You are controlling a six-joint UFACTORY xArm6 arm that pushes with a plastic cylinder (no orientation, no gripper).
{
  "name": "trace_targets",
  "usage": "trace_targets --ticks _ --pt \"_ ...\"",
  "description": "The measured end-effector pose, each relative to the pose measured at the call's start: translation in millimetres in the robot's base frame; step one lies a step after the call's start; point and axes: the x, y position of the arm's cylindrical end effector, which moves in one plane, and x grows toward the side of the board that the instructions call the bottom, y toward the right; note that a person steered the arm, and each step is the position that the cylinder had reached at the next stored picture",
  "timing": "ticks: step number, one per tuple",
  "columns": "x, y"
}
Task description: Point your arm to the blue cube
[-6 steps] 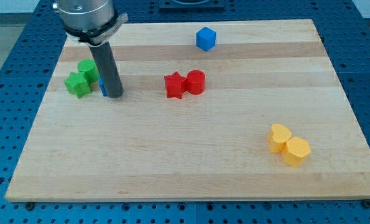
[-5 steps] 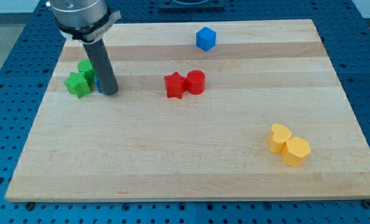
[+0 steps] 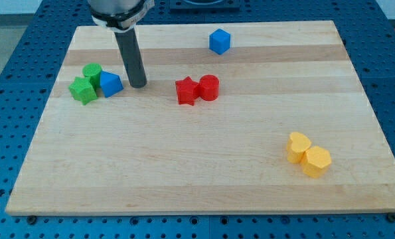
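Blue cube sits near the view's top edge of the desk, a bit right of centre, alone, well apart from every other block. My tip is down on the wood toward the view's upper left, just right of a blue triangular block, close but w/ a thin gap showing, so not touching as far as I can tell. That blue piece butts against a green pair: green cylinder behind, green star in front. Right of the tip, clear of it, a red star and red cylinder sit touching each other. Near the view's lower right, two yellow blocks: yellow heart-ish one and yellow hexagon, touching. No jaws on this rig, only a plain rod, so nothing to be apart or together. Handling guess: cube looks small, hard, light, prob. plastic; it'd skid easily on smooth wood and spin if nudged off-centre. No grip possible or needed: task is just pointing, so bring the tip up beside a flat face and stop short. Route from here is up and right across bare wood, passing above the red pair.
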Motion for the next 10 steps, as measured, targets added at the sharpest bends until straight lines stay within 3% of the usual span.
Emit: trace_targets --ticks 2,6,8,10 --pt "-22.3 44.2" --pt "-59.5 198.0" --pt "-105.3 216.2" --pt "-117.4 208.8"
